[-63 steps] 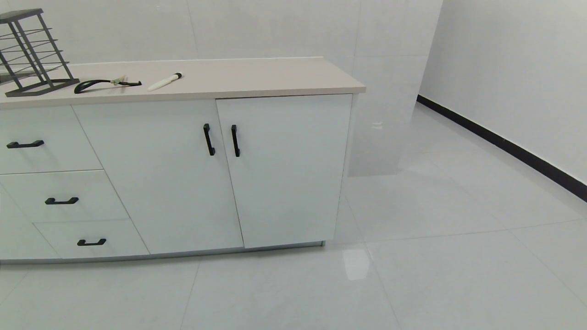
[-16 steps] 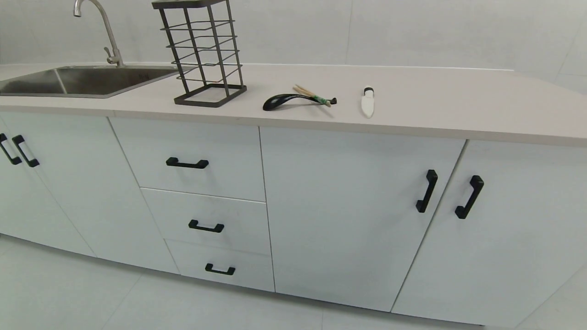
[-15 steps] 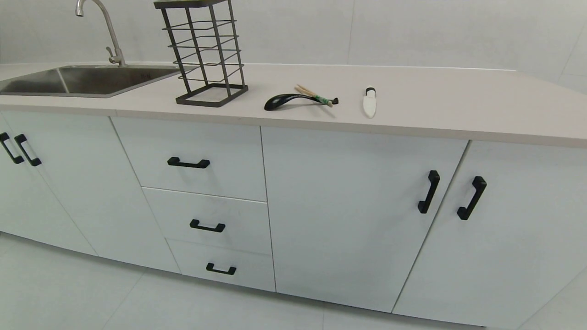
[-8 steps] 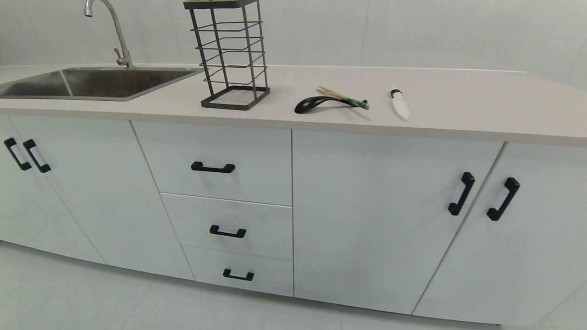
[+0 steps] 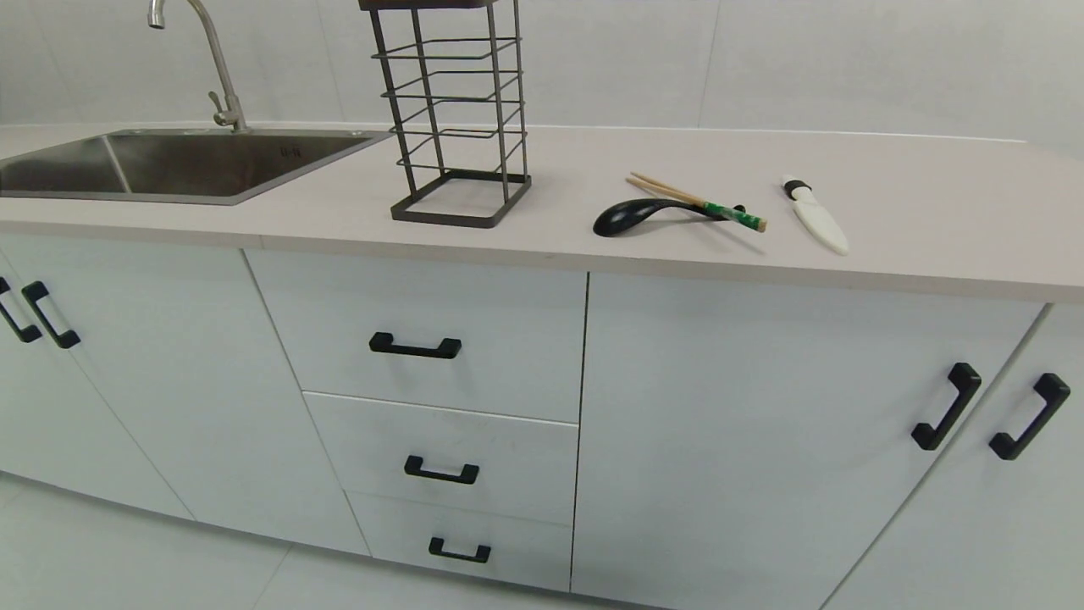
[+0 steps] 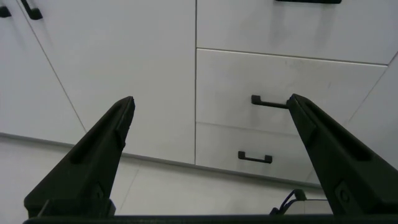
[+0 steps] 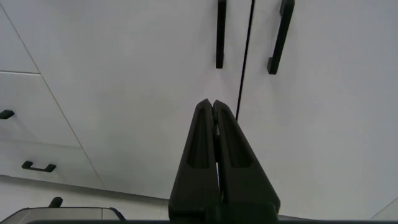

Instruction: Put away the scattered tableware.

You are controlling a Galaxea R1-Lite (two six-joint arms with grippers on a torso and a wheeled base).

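A black spoon (image 5: 631, 219), a pair of chopsticks (image 5: 694, 202) and a white knife (image 5: 817, 216) are lying near the front edge of the surface (image 5: 931, 186), right of the wire rack (image 5: 457, 119). The chopsticks are resting across the spoon's handle, and the knife is lying apart from them.

All three are probably light and stiff. The spoon is looking glossy and likely slippery, so its raised handle is offering the best hold. The chopsticks may roll, so pinching both together is looking safest.

The left claw (image 6: 211, 101) is hanging spread before the drawer fronts (image 6: 292, 87). The right claw (image 7: 213, 106) is pressed together, facing the cabinet doors (image 7: 137, 74).
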